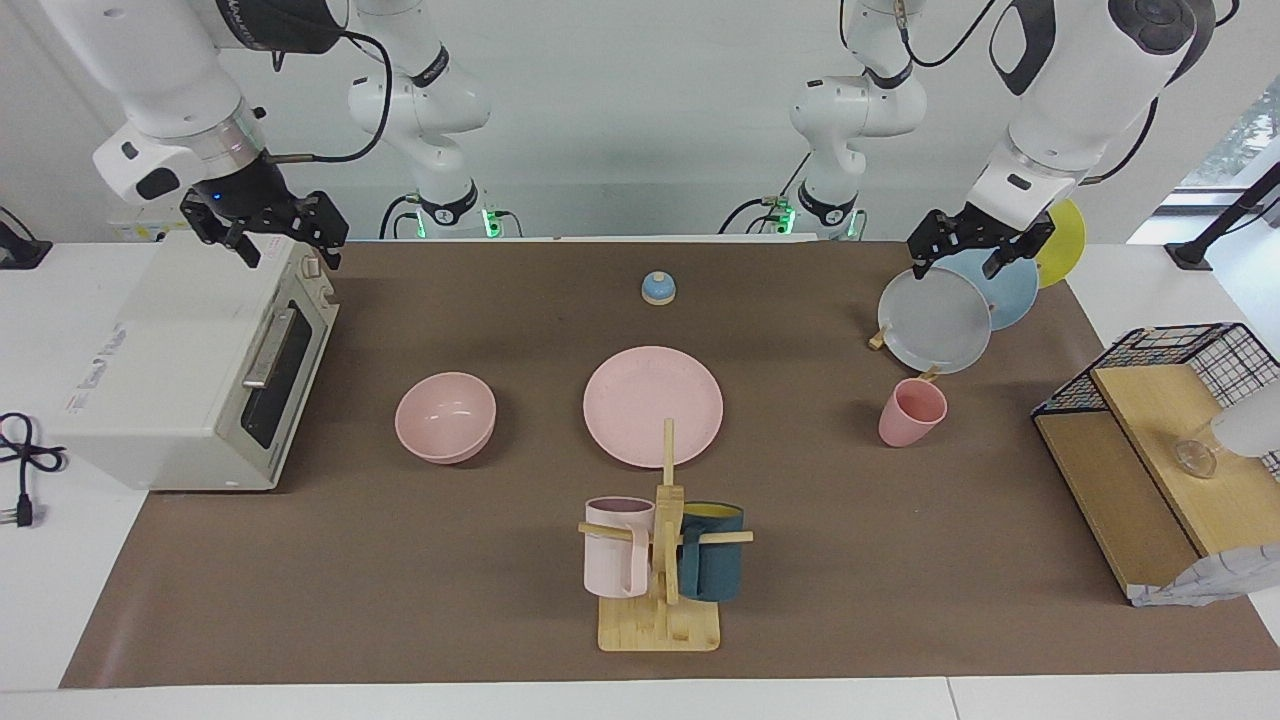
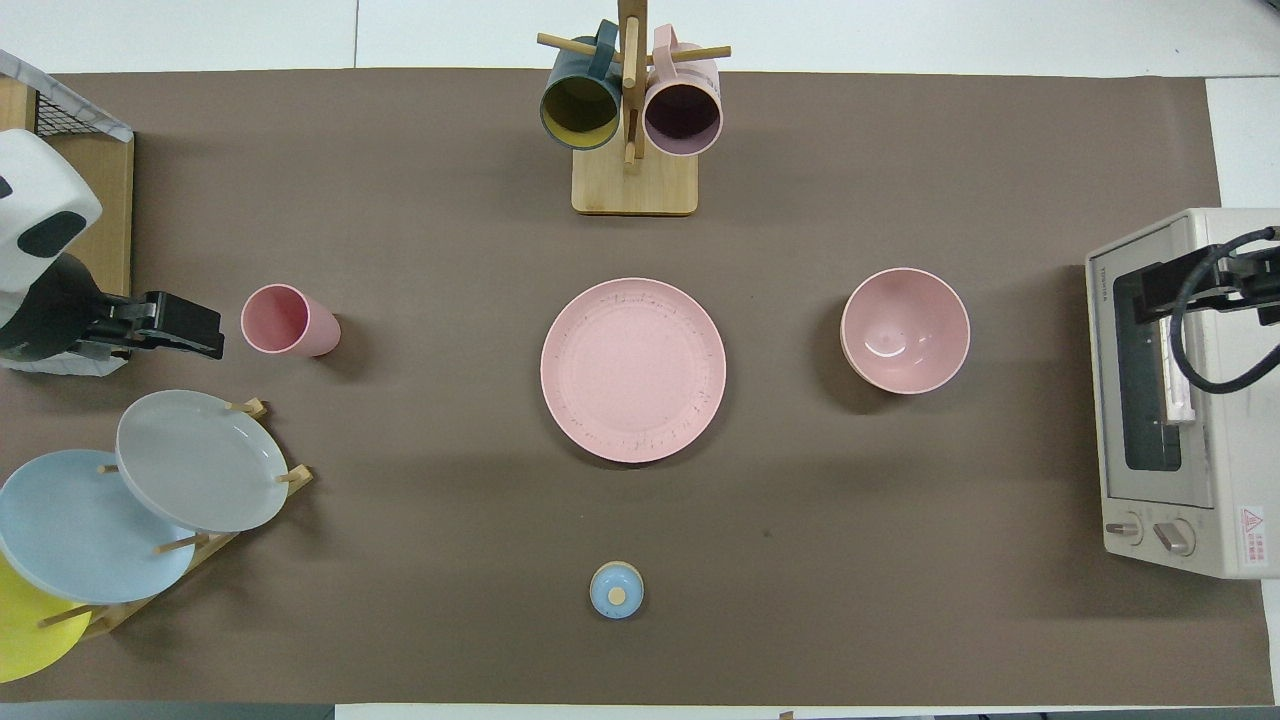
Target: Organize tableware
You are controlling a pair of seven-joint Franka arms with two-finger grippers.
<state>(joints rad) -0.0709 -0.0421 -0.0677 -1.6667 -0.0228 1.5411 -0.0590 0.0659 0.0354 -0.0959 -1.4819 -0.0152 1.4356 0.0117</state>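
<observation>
The pink plate (image 1: 653, 405) lies flat at the middle of the brown mat; it also shows in the overhead view (image 2: 633, 370). The pink bowl (image 1: 445, 417) (image 2: 905, 330) stands upright beside it toward the right arm's end. The pink cup (image 1: 912, 412) (image 2: 290, 320) stands upright toward the left arm's end. My left gripper (image 1: 960, 262) (image 2: 185, 328) is open and empty, up in the air near the cup, apart from it. My right gripper (image 1: 290, 248) (image 2: 1235, 285) is open and empty, raised over the toaster oven.
A toaster oven (image 1: 190, 370) stands at the right arm's end. A wooden rack holds grey (image 1: 935, 320), blue and yellow plates. A mug tree (image 1: 660, 600) carries pale pink and teal mugs. A small blue bell (image 1: 659, 288) sits near the robots. A wire-and-wood shelf (image 1: 1160, 440) stands at the left arm's end.
</observation>
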